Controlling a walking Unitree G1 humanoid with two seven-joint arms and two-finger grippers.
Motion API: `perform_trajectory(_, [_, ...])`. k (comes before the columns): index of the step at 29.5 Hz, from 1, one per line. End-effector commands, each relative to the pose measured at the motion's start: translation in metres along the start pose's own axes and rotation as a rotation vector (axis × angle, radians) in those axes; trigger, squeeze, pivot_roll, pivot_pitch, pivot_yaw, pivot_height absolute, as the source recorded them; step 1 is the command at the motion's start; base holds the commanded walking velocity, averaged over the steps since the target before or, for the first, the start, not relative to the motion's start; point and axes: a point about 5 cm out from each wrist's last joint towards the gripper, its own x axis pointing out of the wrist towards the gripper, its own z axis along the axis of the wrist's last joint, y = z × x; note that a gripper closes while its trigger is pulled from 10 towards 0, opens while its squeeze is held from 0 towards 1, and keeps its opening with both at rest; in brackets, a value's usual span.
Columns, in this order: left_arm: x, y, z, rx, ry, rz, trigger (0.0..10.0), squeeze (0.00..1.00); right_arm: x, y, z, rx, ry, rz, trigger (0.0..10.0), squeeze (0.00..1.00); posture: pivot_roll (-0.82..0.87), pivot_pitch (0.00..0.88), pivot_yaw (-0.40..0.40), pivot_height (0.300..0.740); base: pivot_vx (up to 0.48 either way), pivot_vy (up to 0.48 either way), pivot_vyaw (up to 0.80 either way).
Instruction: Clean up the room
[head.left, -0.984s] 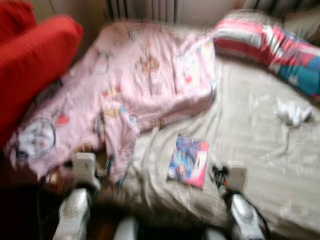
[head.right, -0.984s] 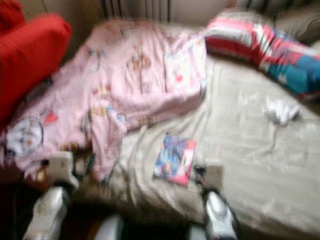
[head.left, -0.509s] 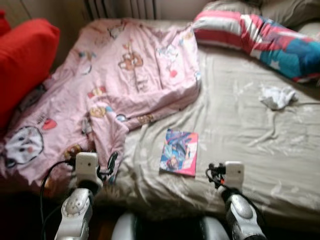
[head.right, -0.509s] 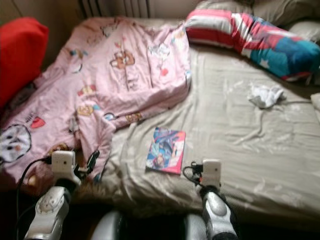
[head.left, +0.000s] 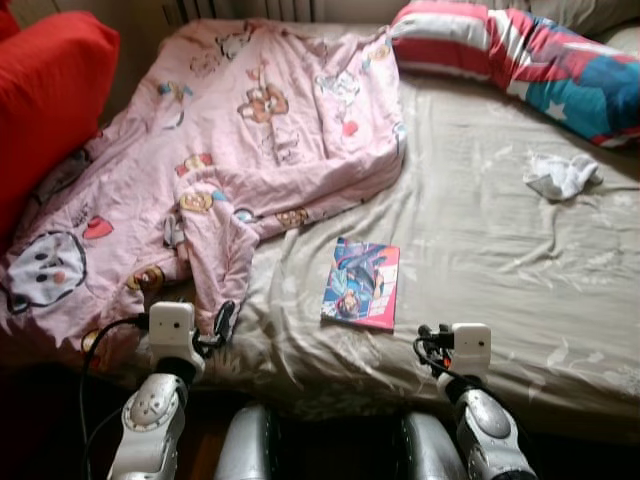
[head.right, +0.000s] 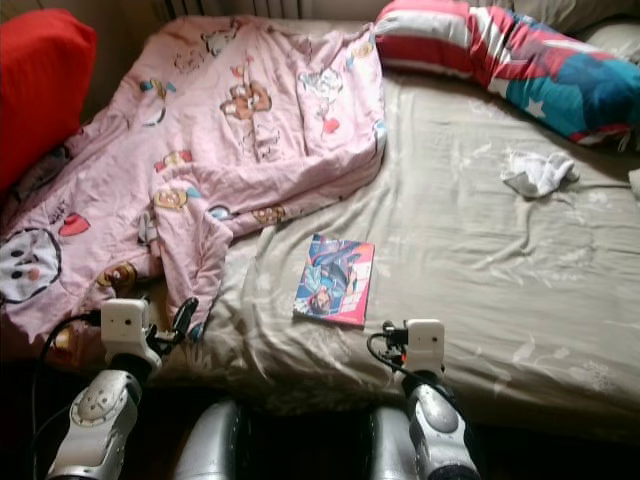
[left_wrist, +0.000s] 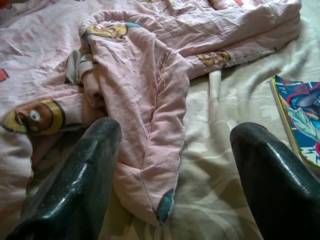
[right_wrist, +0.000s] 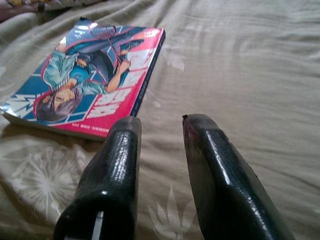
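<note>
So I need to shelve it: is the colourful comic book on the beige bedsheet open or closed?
Closed. The colourful comic book lies flat on the beige bedsheet, front cover up, no pages showing.

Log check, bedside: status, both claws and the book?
Left claw open, over pink blanket. Right claw open, empty, beside book. Book flat on sheet, untouched. Nothing between.
</note>
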Motion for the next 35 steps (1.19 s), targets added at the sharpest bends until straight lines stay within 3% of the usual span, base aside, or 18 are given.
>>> perform_trajectory(1, [-0.002,0.003,0.000,-0.013,0.001,0.018,10.0,0.00,-0.003,0.001,-0.004,0.009,0.004,0.001,10.0,0.00,0.04,0.229,0.030,0.598,0.000,0.000,0.00])
perform_trajectory(11, [0.002,0.000,0.007,-0.026,-0.016,0.026,10.0,0.00,0.001,0.004,0.003,-0.016,-0.011,0.029,10.0,0.00,0.05,0.263,0.020,0.598,0.128,0.000,0.21])
perform_trajectory(25, [0.003,0.002,0.010,-0.020,-0.016,0.034,10.0,0.00,0.010,0.000,0.010,0.057,0.012,0.002,10.0,0.00,0.06,0.296,0.027,0.598,0.229,0.000,0.06])
perform_trajectory(26, [0.003,0.002,0.011,-0.019,-0.017,0.035,10.0,0.00,0.011,0.001,0.010,0.064,0.015,0.004,10.0,0.61,0.06,0.297,0.027,0.598,0.000,0.000,0.00])
perform_trajectory(27, [0.003,0.003,0.011,-0.018,-0.020,0.036,10.0,0.00,0.013,0.002,0.011,0.077,0.024,0.011,10.0,1.00,0.06,0.299,0.027,0.598,0.000,0.000,0.00])
perform_trajectory(35, [0.000,0.005,0.020,-0.010,-0.044,0.041,10.0,0.00,0.025,0.007,0.019,0.167,0.070,0.014,10.0,1.00,0.10,0.336,0.031,0.598,0.000,0.000,0.00])
